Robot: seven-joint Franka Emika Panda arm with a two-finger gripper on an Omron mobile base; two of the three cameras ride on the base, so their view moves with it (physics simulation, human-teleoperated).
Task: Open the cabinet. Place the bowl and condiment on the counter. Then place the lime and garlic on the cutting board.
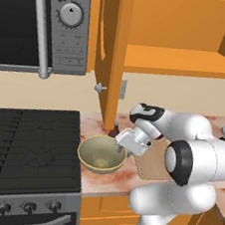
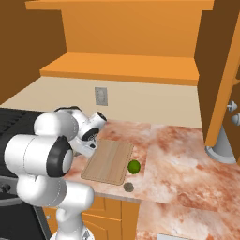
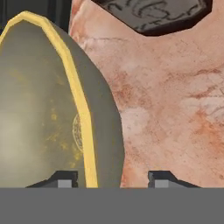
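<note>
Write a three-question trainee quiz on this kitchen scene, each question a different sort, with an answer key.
1. True or false: the lime lies on the cutting board.
2. Multiple choice: the bowl stands on A) the cabinet shelf, B) the counter beside the stove, C) the cutting board.
3. Fill in: in the hand view, the bowl's rim runs between the two tips of the ___.

Key: 1 false, it rests on the counter at the board's right edge, with the garlic nearer the counter's front edge. 2 B. 3 gripper, its jaws apart either side of the rim.
</note>
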